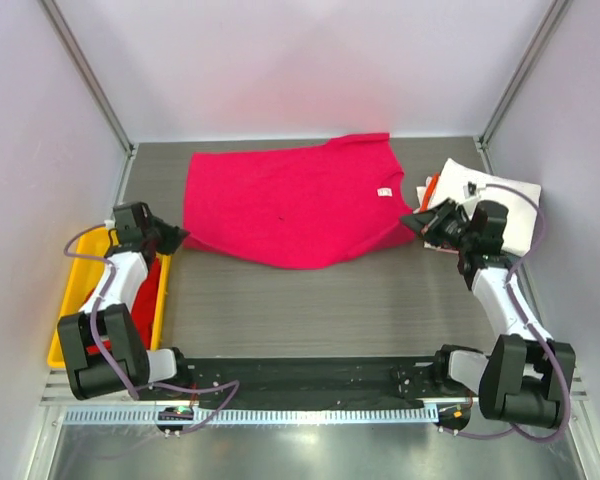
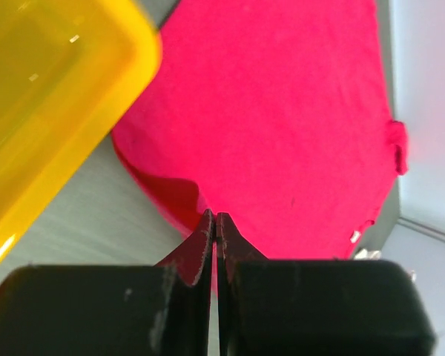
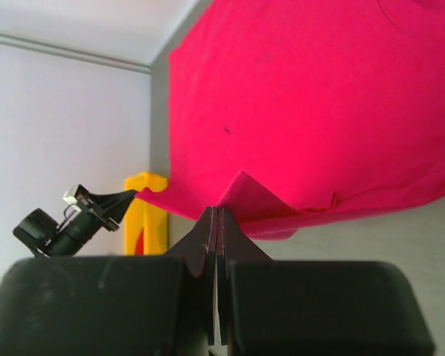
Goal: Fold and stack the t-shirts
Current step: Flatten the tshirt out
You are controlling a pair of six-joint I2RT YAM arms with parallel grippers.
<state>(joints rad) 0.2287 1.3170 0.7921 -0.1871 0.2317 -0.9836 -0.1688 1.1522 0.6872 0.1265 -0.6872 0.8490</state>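
Note:
A magenta-pink t-shirt (image 1: 290,205) lies spread across the back middle of the table, collar to the right. My left gripper (image 1: 178,238) is shut on its near left corner, seen in the left wrist view (image 2: 215,216). My right gripper (image 1: 410,219) is shut on its near right corner, seen in the right wrist view (image 3: 216,210), where the cloth edge (image 3: 282,208) is lifted off the table. A darker red shirt (image 1: 150,290) lies in the yellow tray. A white shirt (image 1: 510,205) and an orange one (image 1: 432,187) lie at the right.
The yellow tray (image 1: 72,290) stands at the left edge beside my left arm and shows in the left wrist view (image 2: 52,96). Grey walls close the table on three sides. Bare grey tabletop (image 1: 310,310) lies between the shirt and the arm bases.

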